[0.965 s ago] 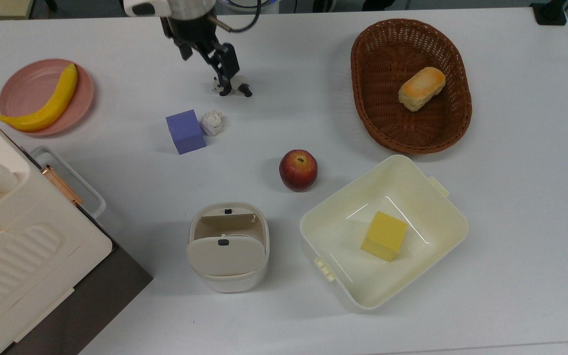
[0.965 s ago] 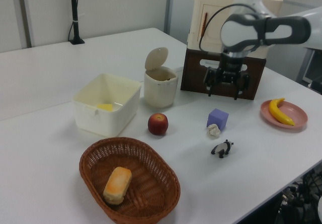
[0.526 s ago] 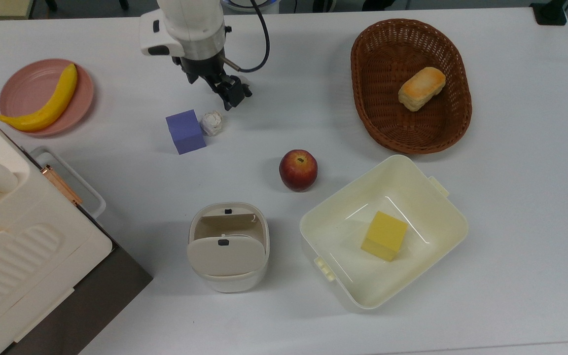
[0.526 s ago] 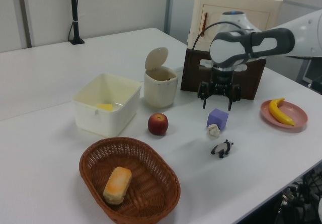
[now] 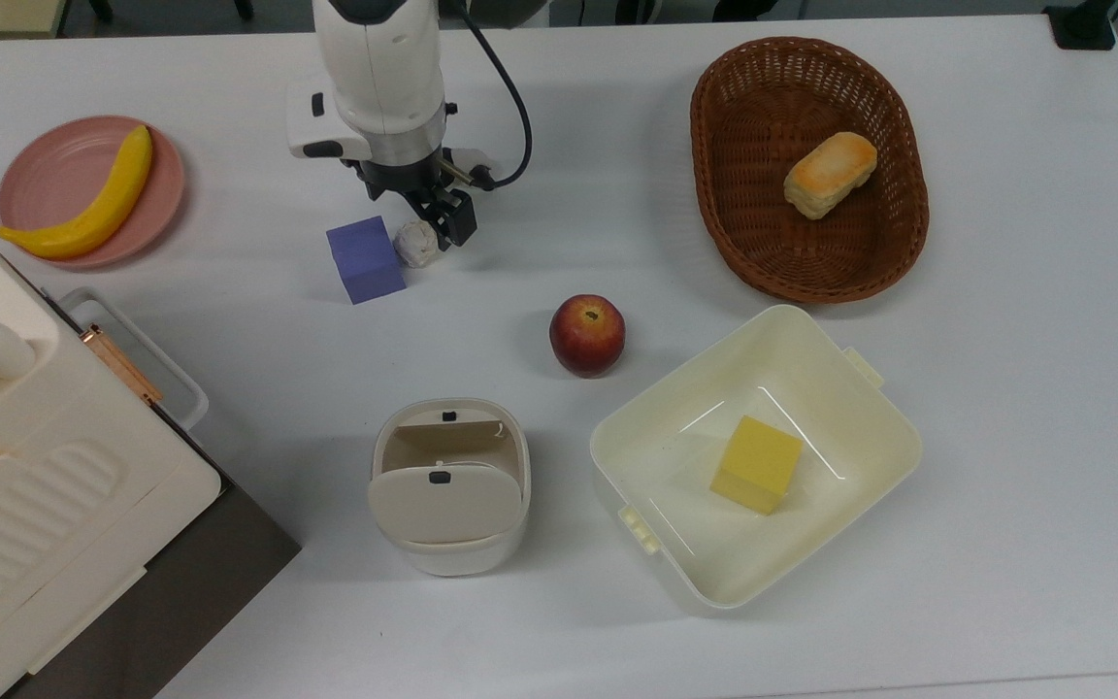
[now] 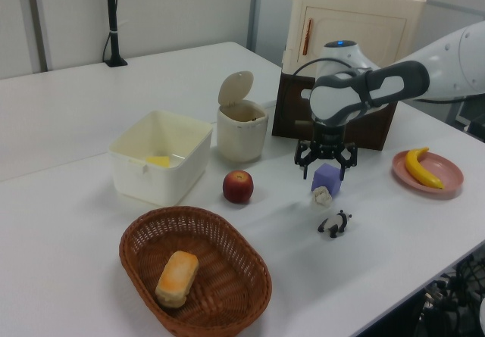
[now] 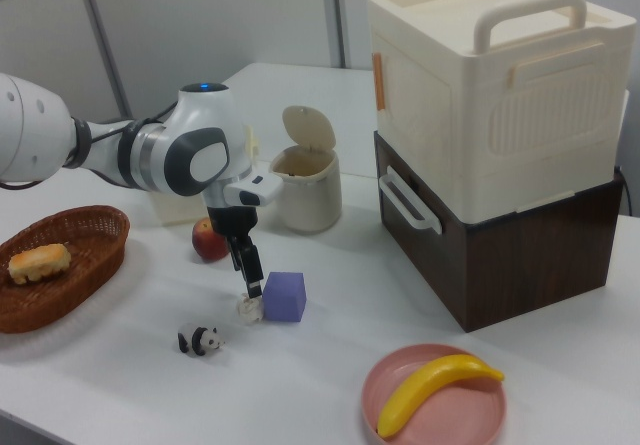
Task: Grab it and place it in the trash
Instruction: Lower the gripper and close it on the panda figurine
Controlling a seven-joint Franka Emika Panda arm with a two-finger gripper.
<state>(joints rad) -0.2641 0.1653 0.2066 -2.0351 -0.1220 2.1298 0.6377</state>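
Top view: crumpled paper ball (image 5: 417, 243) on the white counter (image 5: 617, 126), touching or just beside the purple cube (image 5: 365, 259) on the top view's right of it. Jaws (image 5: 433, 221) directly over the ball, one dark finger visible past its far edge. Left view: jaws (image 6: 326, 163) spread apart, empty, poised above the ball (image 6: 322, 196), not yet touching. Probably a straight descent needed, with the cube crowding one side. Trash bin (image 5: 449, 485) well apart, flap tipped open. Panda figurine (image 6: 334, 223) near the ball.

One apple (image 5: 587, 335), one banana (image 5: 88, 203), two cubes (image 5: 365, 258) (image 5: 756, 464).
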